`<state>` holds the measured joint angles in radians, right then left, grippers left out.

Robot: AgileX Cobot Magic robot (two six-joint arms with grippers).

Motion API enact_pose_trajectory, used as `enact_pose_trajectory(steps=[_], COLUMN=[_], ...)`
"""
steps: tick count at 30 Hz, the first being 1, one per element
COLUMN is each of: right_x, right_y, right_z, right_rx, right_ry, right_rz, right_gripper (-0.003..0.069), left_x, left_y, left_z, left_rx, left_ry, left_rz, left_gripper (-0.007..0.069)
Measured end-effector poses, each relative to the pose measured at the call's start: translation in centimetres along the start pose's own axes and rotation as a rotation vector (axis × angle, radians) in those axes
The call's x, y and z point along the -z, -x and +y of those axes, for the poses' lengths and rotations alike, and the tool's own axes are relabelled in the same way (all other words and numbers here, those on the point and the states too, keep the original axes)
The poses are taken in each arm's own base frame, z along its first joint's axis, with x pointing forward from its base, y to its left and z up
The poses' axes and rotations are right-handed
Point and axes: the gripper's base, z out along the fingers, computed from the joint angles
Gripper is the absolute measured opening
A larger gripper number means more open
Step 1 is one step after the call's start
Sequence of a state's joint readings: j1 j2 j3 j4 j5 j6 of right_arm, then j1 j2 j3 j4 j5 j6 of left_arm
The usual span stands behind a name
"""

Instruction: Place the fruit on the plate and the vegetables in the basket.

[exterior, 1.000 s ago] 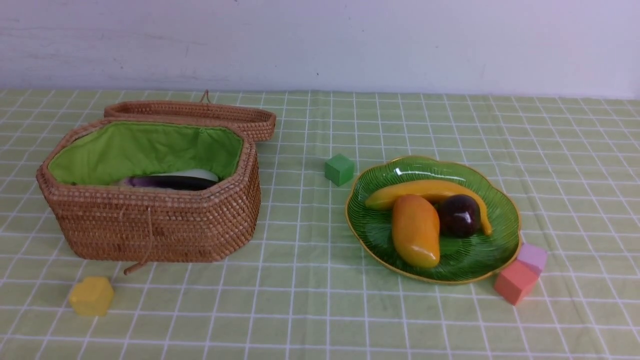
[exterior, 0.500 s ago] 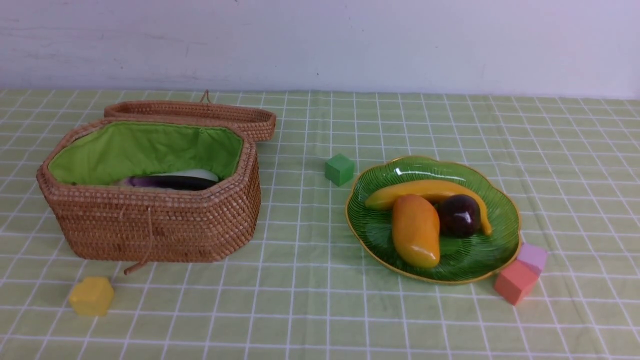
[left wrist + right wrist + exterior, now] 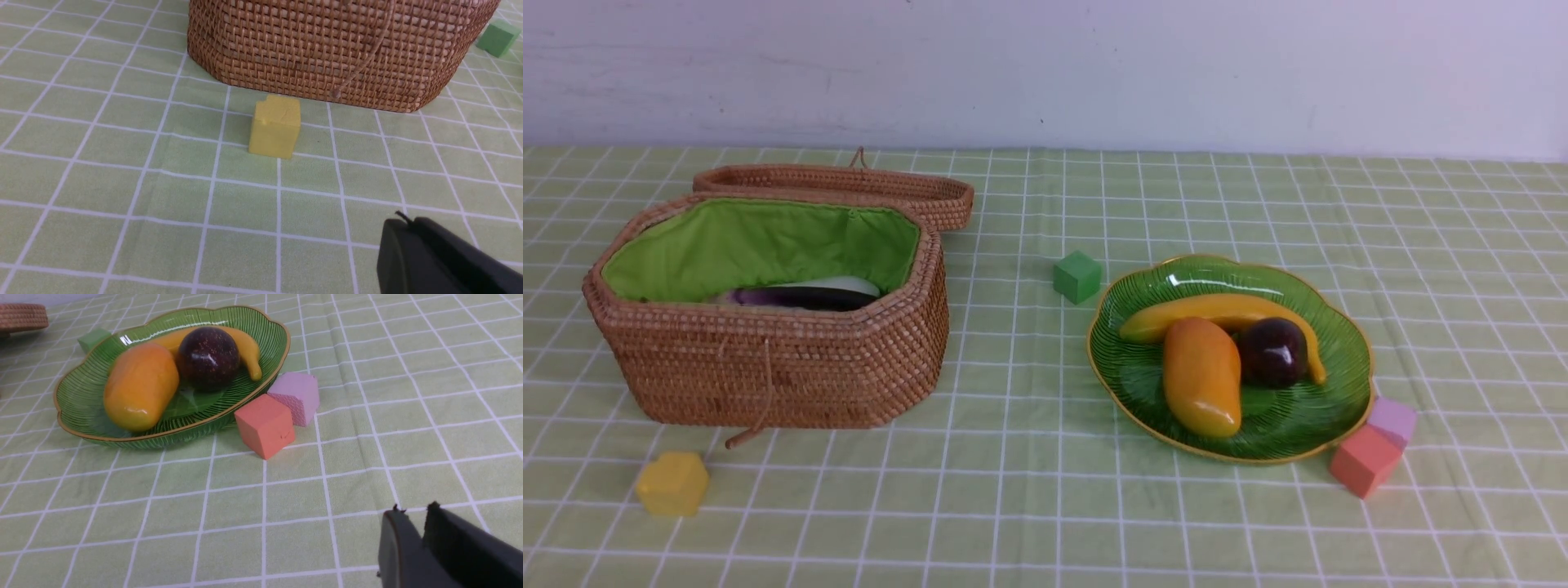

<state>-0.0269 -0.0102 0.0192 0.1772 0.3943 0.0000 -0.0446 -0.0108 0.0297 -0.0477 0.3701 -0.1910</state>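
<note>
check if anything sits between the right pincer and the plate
Yes: the orange block and pink block sit against the plate's near rim, on the side facing the right pincer.

The basket (image 3: 768, 359) of brown woven wicker stands upright near the tablecloth's left edge, its lid (image 3: 849, 186) folded back behind it, its bright green lining showing. Inside lie the dark-purple eggplant (image 3: 800, 298) and, just behind it, something white, likely the radish (image 3: 845, 284); the carrot cannot be seen. Right of centre sits the plate (image 3: 1307, 433), ribbed green glass with a gold scalloped rim. On it lie the yellow banana (image 3: 1217, 310), the orange-yellow mango (image 3: 1201, 376) in front of it, and the dark-maroon mangosteen (image 3: 1272, 351) touching both.
</note>
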Motion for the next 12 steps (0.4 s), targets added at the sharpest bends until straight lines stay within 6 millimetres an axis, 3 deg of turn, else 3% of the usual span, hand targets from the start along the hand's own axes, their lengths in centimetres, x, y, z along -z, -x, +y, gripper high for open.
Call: enact_pose_trajectory(steps=[12], right_x=[0.0], right_y=[0.0], right_z=[0.0], right_rx=[0.0], right_ry=[0.0], right_rz=[0.0], right_gripper=[0.0111], left_x=[0.0], left_y=[0.0], left_z=[0.0], left_rx=[0.0], left_ry=[0.0], left_rz=[0.0], left_gripper=[-0.0001])
